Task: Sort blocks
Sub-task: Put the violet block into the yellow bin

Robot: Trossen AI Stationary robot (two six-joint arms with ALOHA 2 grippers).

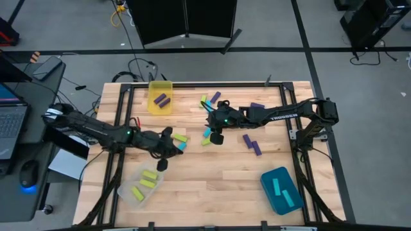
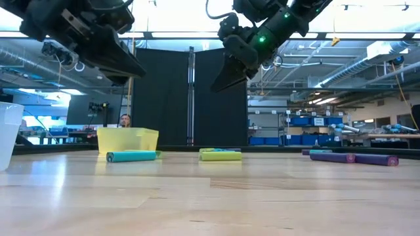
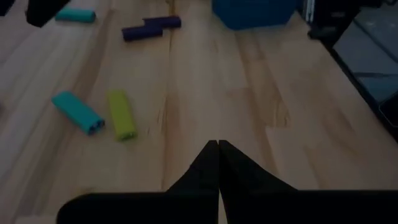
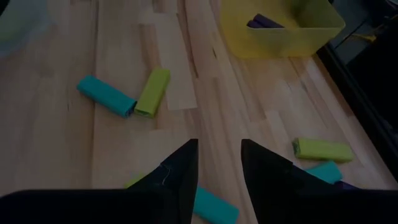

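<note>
- Just ahead of the left gripper (image 3: 218, 149), whose two dark wedge-shaped fingers are pressed together with nothing between them, a cyan block (image 3: 77, 112) and a yellow-green block (image 3: 121, 114) lie side by side on the table, both short bars with rounded ends and a matte finish.
- Farther beyond that gripper, two purple blocks (image 3: 151, 27) lie end to end, close to the teal bin (image 3: 255, 12), a deep-walled rectangular tub.
- Under the right gripper (image 4: 217, 155), its fingers set a narrow gap apart and gripping nothing, a cyan block (image 4: 214, 207) lies partly hidden by the fingertips.
- Ahead of the right gripper, another cyan bar (image 4: 106, 96) and a yellow-green bar (image 4: 153, 91) meet at an angle, ends touching; off to one side sit one more yellow-green bar (image 4: 323, 149) and a cyan one (image 4: 323, 171).
- Beyond them the yellow bin (image 4: 280, 28), translucent plastic with rounded corners, holds purple blocks (image 4: 267, 22).
- Near the left gripper, from above, a clear bin (image 1: 138, 186) holds three yellow-green blocks (image 1: 148, 181).
- Both grippers hang clear above the wooden table (image 1: 212, 173), its pale butcher-block planks showing straight grain.
</note>
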